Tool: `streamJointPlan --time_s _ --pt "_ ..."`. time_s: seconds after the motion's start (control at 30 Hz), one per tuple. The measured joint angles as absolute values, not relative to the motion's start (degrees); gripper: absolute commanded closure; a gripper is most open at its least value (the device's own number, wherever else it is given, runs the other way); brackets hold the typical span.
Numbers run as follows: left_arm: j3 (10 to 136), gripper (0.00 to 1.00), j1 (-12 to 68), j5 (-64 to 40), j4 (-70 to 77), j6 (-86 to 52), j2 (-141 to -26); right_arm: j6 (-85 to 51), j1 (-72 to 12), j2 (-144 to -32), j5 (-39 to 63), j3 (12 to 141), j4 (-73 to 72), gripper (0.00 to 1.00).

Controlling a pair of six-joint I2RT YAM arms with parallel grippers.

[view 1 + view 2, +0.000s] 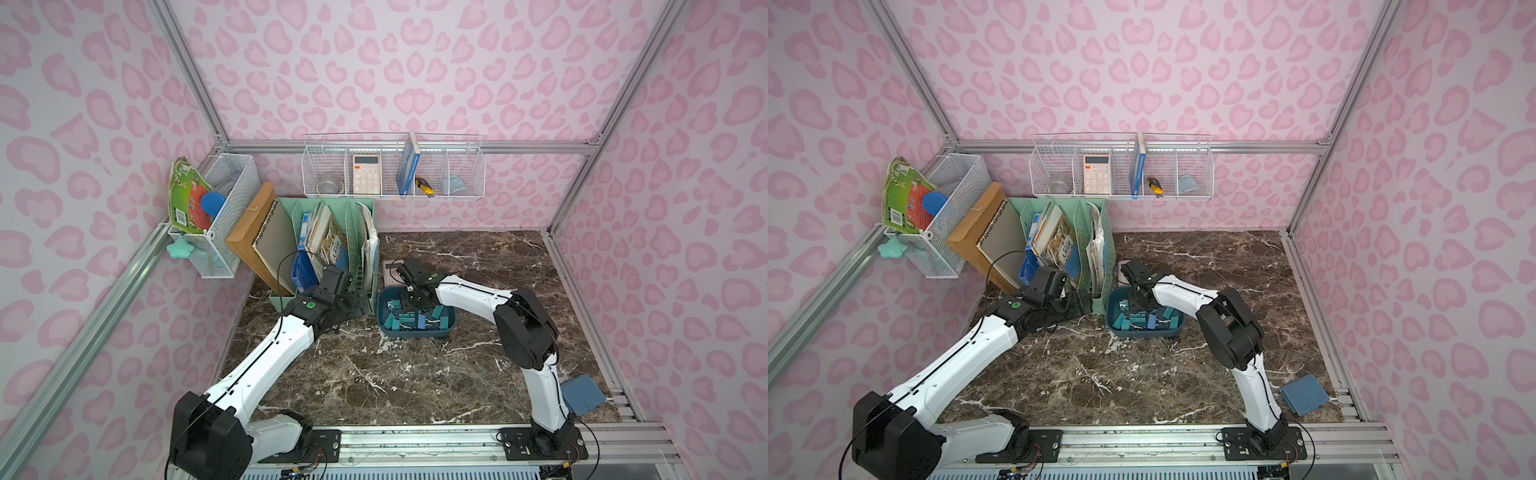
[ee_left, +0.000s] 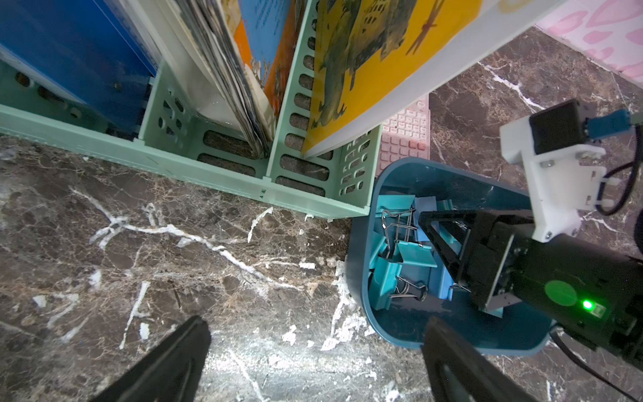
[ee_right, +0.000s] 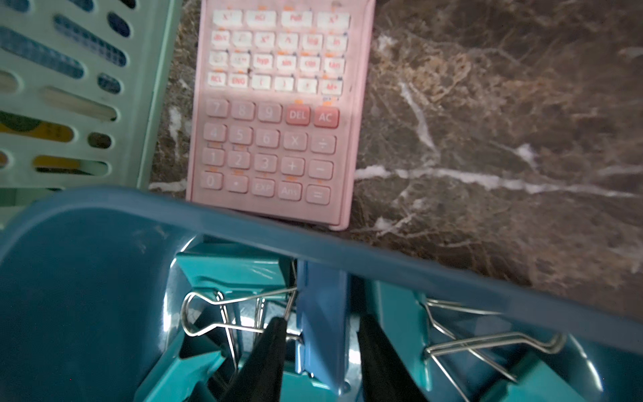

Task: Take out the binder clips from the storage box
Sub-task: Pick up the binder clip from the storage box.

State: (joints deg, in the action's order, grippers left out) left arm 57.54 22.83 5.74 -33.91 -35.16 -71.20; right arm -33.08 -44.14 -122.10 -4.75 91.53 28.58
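Brown marble tabletop [image 1: 415,374] carries some of what we see. Mint-green file organizer [image 2: 222,175] stands at the back left, stuffed with books and notebooks. Storage box [image 1: 411,333], dark blue, sits on the marble just beside the organizer's right end. A pink scientific calculator [image 3: 275,139] lies flat just behind the box; we can't tell if the two touch. Left gripper [image 2: 316,320] hovers over bare marble just beside the box's left wall, fingers spread wide with nothing between them. Right gripper [image 3: 323,316] is down inside the box, in its back-left part. Its fingers [image 3: 268,351] are partly drawn in and straddle one upright blue binder clip [image 3: 323,296]. We see a thin gap on either side in the right wrist view, so we can't tell if they actually pinch it. Binder clips [image 1: 409,321], every one we can see, lie in the box in a loose heap: mostly teal, a few blue, silver wire handles sticking out at odd angles
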Motion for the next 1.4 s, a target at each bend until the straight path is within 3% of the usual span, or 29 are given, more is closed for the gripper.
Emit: streamJointPlan --time_s 0.53,0.67,1.2,1.4 --pt "58.2 0.01 22.8 6.1 -33.9 -34.5 -71.9 -32.5 -43.7 -125.5 -5.2 93.6 28.7 0.63" --pt "58.2 0.01 22.8 6.2 -34.0 -34.5 -71.9 -32.3 -43.7 -125.5 -5.1 93.5 28.2 0.76" --pt "59.2 0.01 22.8 6.6 -34.6 -34.5 -72.3 -31.4 -43.7 -116.0 -7.2 88.3 28.6 0.75" --pt "61.8 0.01 22.5 14.8 -40.0 -38.7 -69.8 -28.1 -48.0 -111.7 -8.9 87.9 28.5 0.74"
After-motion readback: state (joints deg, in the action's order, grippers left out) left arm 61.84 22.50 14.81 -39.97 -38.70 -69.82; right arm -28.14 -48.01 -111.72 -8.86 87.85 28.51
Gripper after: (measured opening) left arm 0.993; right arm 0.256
